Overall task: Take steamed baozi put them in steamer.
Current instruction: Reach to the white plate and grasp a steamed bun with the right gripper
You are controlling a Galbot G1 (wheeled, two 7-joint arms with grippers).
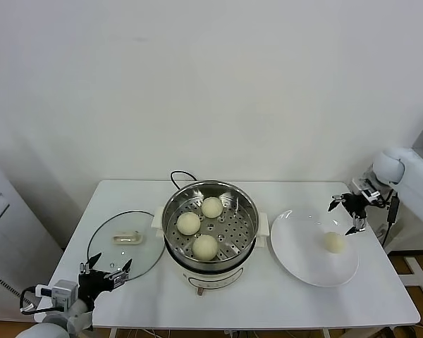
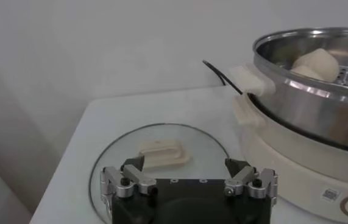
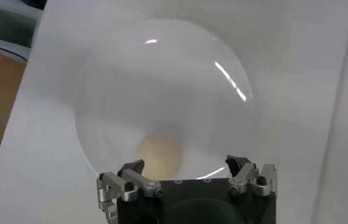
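- Sitting in the middle of the white table (image 1: 268, 296), the steamer (image 1: 245, 239) is a shiny steel pot on a white base with side handles, and its perforated floor is uncovered.
- Three steamed baozi lie inside the steamer: one toward the back (image 1: 211, 207), one on the robot's left side (image 1: 188, 223), and one toward the front (image 1: 205, 247). They lie close together; whether they touch cannot be told.
- A fourth baozi (image 1: 334, 241) rests alone on the wide white plate (image 1: 303, 260), which lies just beside the steamer on the robot's right.
- The right gripper (image 1: 347, 214) hangs above the far right part of the plate, over and a little behind that bun, with its fingers (image 3: 132, 173) spread wide and nothing between them. In the right wrist view the bun (image 3: 159, 153) shows just beyond the spread fingertips.
- The left gripper (image 1: 106, 270) waits at the near left corner of the table, at the front edge of the flat glass lid (image 1: 102, 243), its fingers (image 2: 131, 172) also wide apart and holding nothing.
- The lid lies flat on the table to the left of the steamer, its cream handle (image 2: 164, 152) facing up.
- A black cord (image 1: 182, 175) loops out behind the steamer.
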